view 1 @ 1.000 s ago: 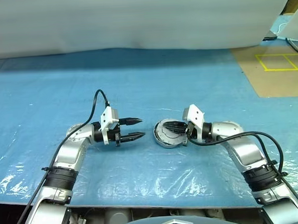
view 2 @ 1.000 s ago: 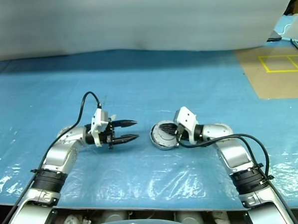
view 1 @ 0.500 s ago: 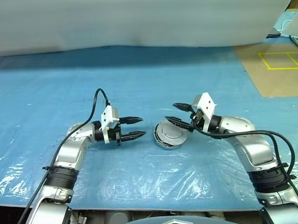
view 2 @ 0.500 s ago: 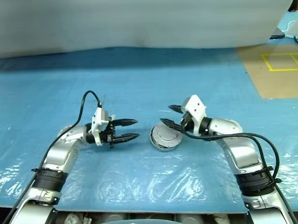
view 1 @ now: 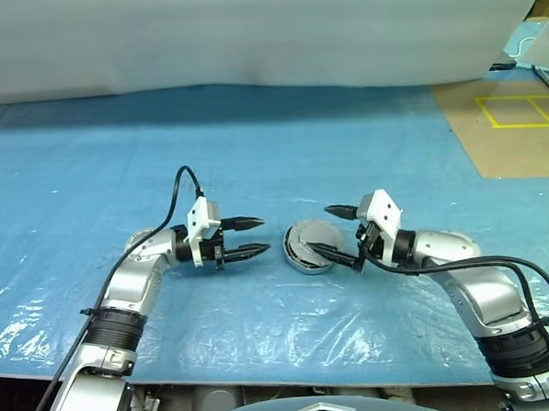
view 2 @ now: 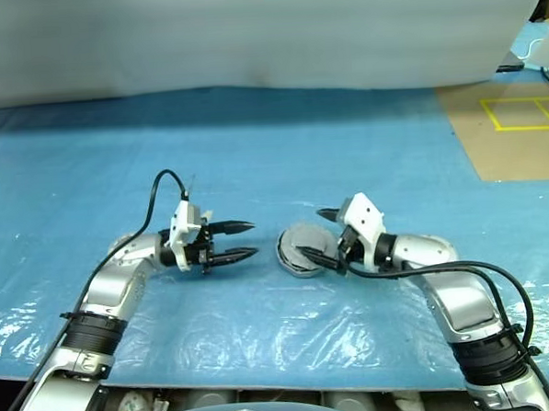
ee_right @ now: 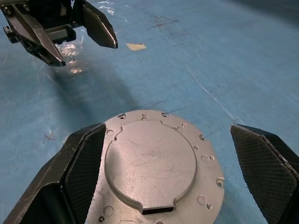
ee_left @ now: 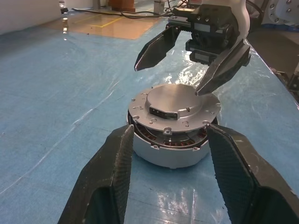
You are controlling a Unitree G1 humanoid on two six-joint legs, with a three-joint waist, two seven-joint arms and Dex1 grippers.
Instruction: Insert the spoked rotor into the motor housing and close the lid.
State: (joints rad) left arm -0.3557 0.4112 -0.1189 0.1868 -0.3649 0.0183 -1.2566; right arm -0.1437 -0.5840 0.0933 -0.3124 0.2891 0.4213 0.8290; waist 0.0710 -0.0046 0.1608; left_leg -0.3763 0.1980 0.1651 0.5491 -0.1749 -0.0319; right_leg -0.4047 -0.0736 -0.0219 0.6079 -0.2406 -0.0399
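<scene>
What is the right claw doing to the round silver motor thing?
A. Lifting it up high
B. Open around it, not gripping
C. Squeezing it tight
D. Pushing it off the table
B: the right claw stands wide open, its fingers apart from the lid, which sits on the motor housing resting on the blue sheet.

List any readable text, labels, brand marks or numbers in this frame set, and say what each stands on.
No readable text in any view.
The lid on the motor housing: bare metal with screw holes, no marking.
Both grippers, left gripper and right gripper: no label.
Yellow taped lines on the floor: outlines, not characters.
</scene>
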